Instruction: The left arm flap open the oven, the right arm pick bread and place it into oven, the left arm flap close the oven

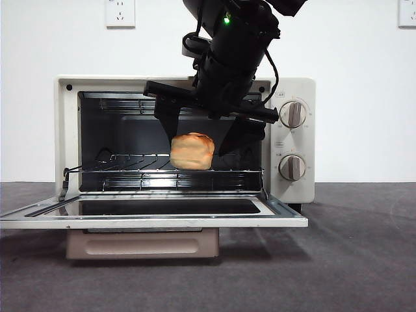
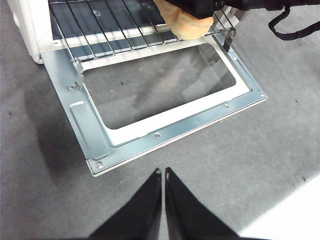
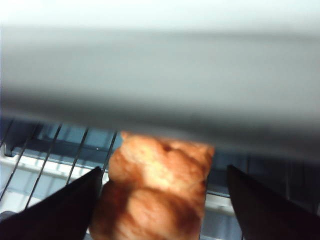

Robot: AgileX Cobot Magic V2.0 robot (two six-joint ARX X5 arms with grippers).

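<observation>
Inside the oven (image 1: 185,140), on the wire rack (image 1: 130,162), toward its front edge and right of middle: one bread (image 1: 192,151), golden-orange, upright, resting on the rack bars. Oven stands on the grey surface (image 1: 364,260) against the back edge, door (image 1: 153,211) dropped flat toward the front edge, glass window facing up, beige handle (image 1: 143,246) hanging below the door's lip. Two round knobs (image 1: 293,114) sit stacked on the right panel.

Right tool (image 1: 205,133): reaches down from above into the cavity mouth, jaws spread wide to either side of the bread, the left one just beside it, the right one apart; nothing gripped. Its black arm (image 1: 237,45) with green light blocks the upper middle of the opening.

Left tool (image 2: 163,172): hovers over bare surface in front of the open door, jaws pressed together, holding nothing.

Two wall sockets (image 1: 120,13) on the white wall behind.
</observation>
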